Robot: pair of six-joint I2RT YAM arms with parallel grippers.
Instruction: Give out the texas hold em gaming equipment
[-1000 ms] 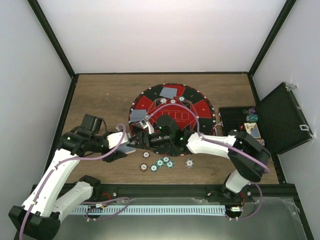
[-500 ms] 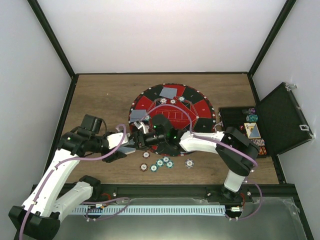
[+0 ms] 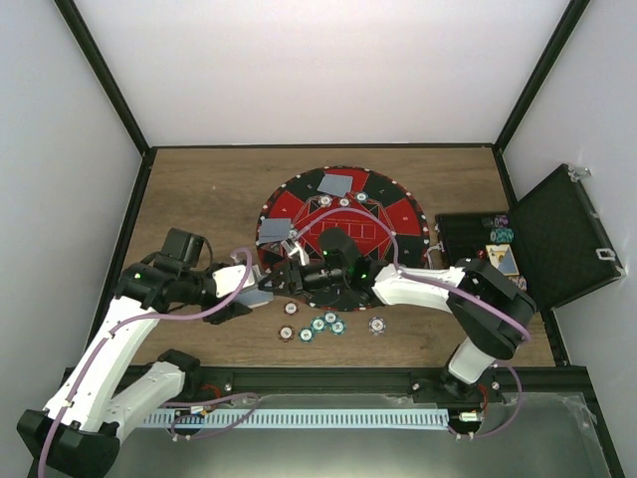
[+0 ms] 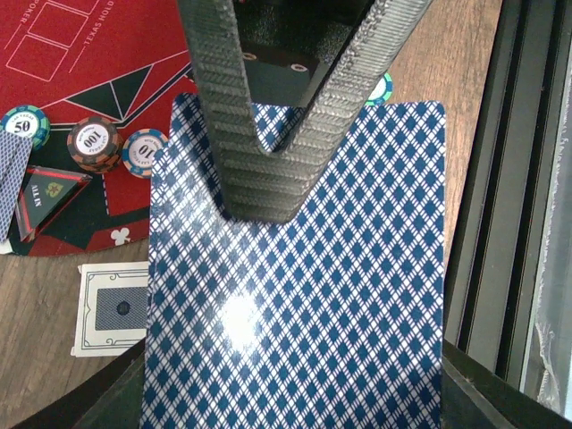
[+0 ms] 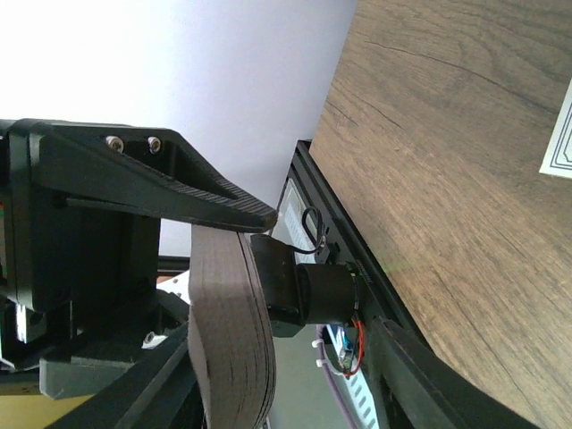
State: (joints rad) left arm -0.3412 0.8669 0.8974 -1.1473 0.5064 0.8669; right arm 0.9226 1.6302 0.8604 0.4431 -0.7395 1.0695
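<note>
The left gripper [image 4: 268, 183] is part open around the deck [image 4: 295, 313], holding it flat at the lower left rim of the mat [image 3: 401, 213]. The right gripper [image 3: 293, 276] reached leftward over the deck half a second ago and has now eased back slightly to the right. Its fingers stand apart at the deck's edge, and whether they pinch a card cannot be told. It is probably peeling off a card to deal. Chips [image 3: 318, 326] lie below the mat.

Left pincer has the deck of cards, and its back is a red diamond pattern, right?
Not red. The deck of cards in the left pincer has a blue-and-white diamond-patterned back, as the left wrist view shows.
</note>
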